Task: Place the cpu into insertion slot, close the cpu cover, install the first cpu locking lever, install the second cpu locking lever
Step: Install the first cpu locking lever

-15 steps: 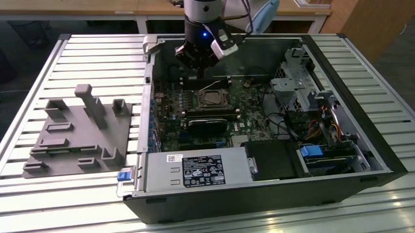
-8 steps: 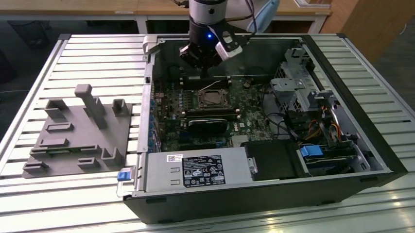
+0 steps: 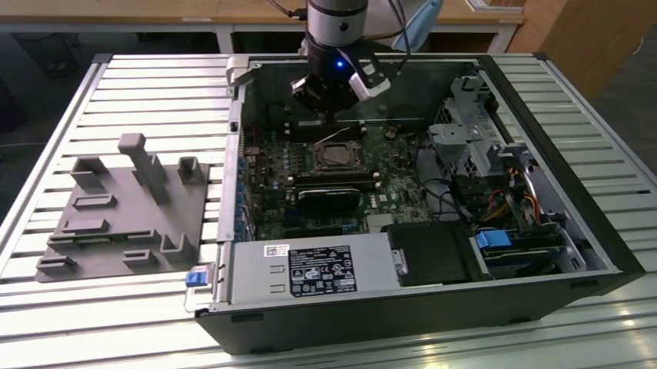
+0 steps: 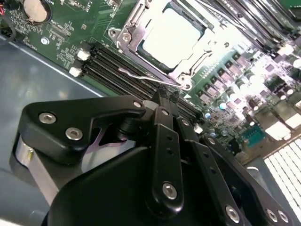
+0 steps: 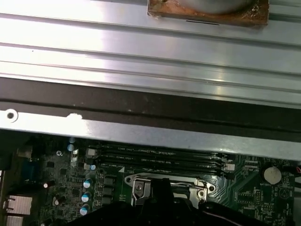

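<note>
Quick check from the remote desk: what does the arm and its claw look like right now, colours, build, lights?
In the exterior view the arm is a silver-grey cylinder with a black band and a small blue light above the claw, which is black with white-tipped blocks on its sides. A pale blue cable sleeve hangs beside the arm. In the second wrist view the claw is matte black linkage bars joined by silver screws.

You get even, bright light from above in the exterior view, with sheen on the slatted table [image 3: 575, 330]. In the second wrist view, glare washes out the cpu [image 4: 171, 37] and one board edge. The gripper [image 4: 162, 101] sits dark and soft up close. The first wrist view's rails shine.
</note>
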{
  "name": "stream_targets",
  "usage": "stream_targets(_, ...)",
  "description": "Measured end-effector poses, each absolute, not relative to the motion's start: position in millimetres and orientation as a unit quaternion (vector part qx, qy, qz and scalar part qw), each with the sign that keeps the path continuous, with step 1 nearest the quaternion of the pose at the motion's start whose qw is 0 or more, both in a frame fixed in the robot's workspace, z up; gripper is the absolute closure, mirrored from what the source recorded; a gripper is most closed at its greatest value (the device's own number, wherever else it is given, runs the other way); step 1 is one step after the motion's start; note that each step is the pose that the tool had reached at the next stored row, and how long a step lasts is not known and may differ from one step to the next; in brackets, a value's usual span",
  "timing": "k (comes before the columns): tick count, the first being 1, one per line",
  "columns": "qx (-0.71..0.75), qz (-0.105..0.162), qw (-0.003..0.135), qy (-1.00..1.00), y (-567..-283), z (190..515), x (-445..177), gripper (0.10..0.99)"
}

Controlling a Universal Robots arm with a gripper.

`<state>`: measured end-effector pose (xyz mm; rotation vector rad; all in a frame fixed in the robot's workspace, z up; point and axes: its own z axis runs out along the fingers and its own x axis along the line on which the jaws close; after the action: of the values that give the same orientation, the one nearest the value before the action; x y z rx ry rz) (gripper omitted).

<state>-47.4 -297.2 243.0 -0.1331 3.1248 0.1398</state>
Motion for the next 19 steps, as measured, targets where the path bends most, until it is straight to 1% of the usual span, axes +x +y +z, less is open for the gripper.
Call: stream_targets(19, -0.036, 0.045, 0.006, 0.998, -291.8, 226.5, -34.9, 0.969)
